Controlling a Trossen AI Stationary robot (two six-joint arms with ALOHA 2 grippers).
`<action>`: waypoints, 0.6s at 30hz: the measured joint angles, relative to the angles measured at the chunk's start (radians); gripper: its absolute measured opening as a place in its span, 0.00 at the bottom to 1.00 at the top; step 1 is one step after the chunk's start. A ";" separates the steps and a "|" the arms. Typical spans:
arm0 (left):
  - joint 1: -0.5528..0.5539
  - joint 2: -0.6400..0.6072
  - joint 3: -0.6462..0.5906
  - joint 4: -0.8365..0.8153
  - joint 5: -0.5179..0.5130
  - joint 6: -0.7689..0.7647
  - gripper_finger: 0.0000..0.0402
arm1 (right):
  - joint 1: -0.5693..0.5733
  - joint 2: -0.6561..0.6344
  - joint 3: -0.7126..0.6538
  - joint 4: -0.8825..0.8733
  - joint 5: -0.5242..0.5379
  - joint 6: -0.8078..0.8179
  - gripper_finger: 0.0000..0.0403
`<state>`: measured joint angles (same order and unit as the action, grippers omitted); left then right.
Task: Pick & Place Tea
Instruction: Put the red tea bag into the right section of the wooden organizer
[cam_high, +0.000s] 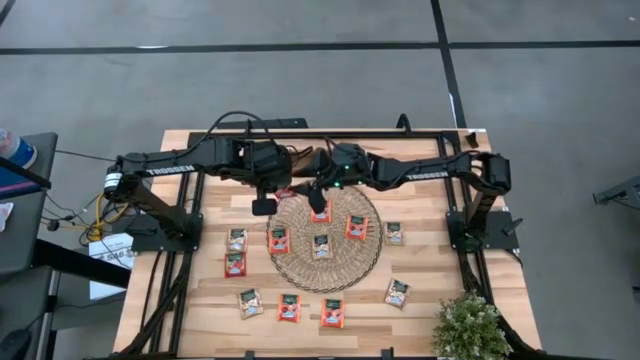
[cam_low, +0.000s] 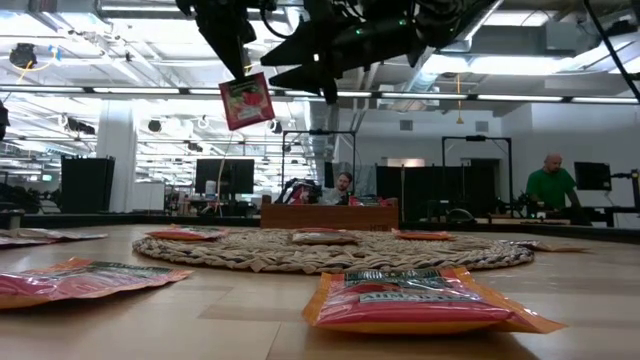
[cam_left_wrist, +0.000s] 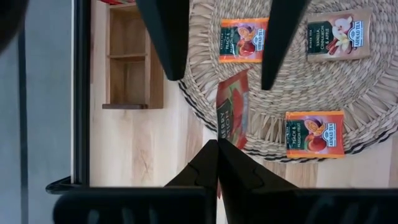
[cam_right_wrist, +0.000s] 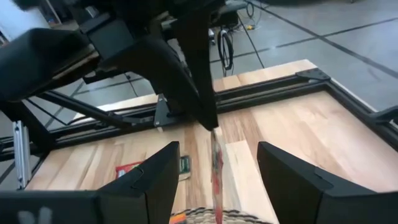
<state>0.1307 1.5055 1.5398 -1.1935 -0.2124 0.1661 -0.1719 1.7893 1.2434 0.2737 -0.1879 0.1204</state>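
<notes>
A red tea sachet (cam_low: 247, 100) hangs in the air above the round woven mat (cam_high: 325, 262), with my left gripper (cam_left_wrist: 217, 149) shut on it. In the high view my left gripper (cam_high: 285, 188) is over the mat's far left rim. My right gripper (cam_right_wrist: 217, 149) is open and nearly level, coming from the right. Its fingers (cam_left_wrist: 165, 37) stand on either side of the hanging sachet (cam_right_wrist: 216, 168) without touching it. More tea sachets (cam_high: 321, 245) lie flat on the mat and on the table around it. My left gripper pinches the red sachet's top edge (cam_left_wrist: 222, 134) between its two fingertips, coming from above and slanting down. The sachet hangs below the fingers, a little tilted, clear of the mat and the table.
A brown wooden compartment tray (cam_left_wrist: 130, 59) stands at the table's far side, just beyond the mat. A potted plant (cam_high: 470, 325) is at the near right corner. Sachets (cam_high: 289, 307) lie in a row near the front edge. People sit and stand in the room behind.
</notes>
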 joint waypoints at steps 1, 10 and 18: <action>0.000 0.000 0.000 0.002 0.000 0.000 0.00 | 0.000 0.000 0.000 -0.003 0.000 0.000 0.51; 0.000 0.000 0.000 0.039 0.005 0.000 0.00 | 0.007 0.000 -0.001 -0.006 0.004 0.002 0.51; 0.000 0.000 0.000 0.053 0.020 0.001 0.00 | 0.003 0.000 -0.002 -0.004 0.004 0.002 0.50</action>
<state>0.1310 1.5055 1.5398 -1.1409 -0.1925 0.1669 -0.1688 1.7890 1.2419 0.2695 -0.1837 0.1225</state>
